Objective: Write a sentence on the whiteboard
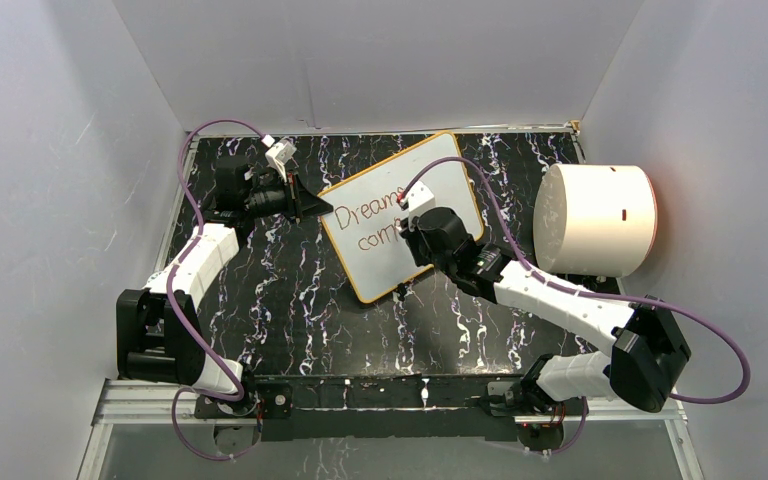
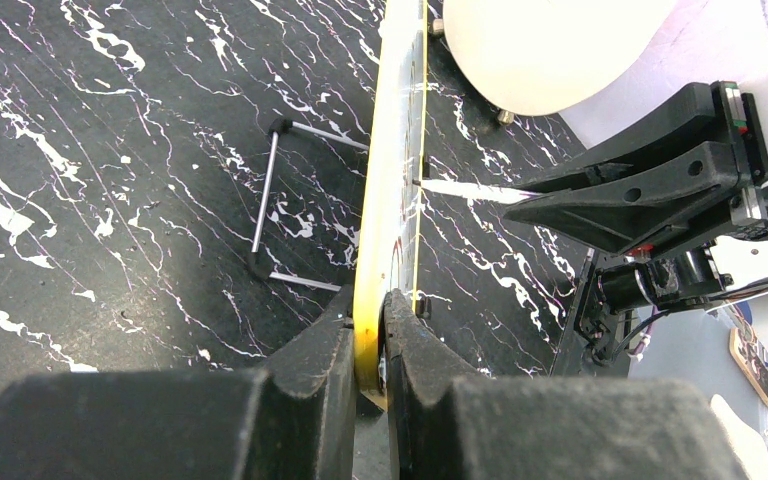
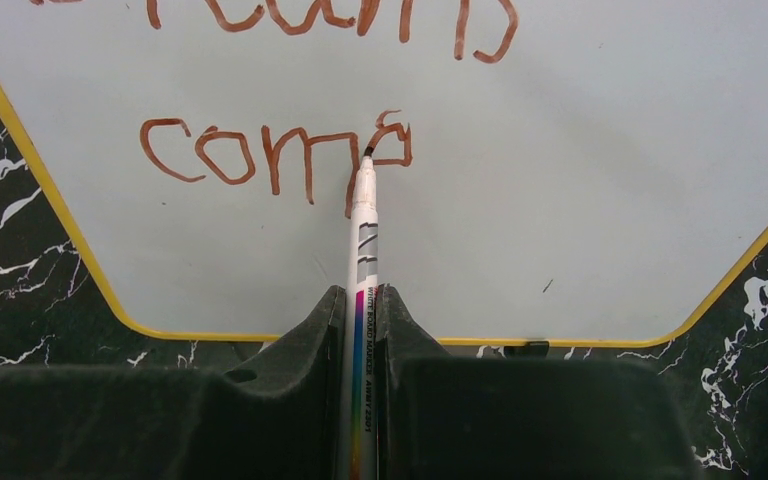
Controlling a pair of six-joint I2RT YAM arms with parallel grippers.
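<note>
Whiteboard (image 1: 385,225), likely light, stiff, slick-faced: left hand (image 2: 372,335) pinches its yellow rim (image 2: 390,200) at 9 o'clock, the sound hold; right hand (image 3: 360,300) pinches the marker (image 3: 363,230).

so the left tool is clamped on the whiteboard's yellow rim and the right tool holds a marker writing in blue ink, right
Not quite: the ink is reddish brown, not blue, as the right wrist view shows. The rest holds: the left tool clamps the yellow rim of the whiteboard and the right tool holds the marker.
</note>
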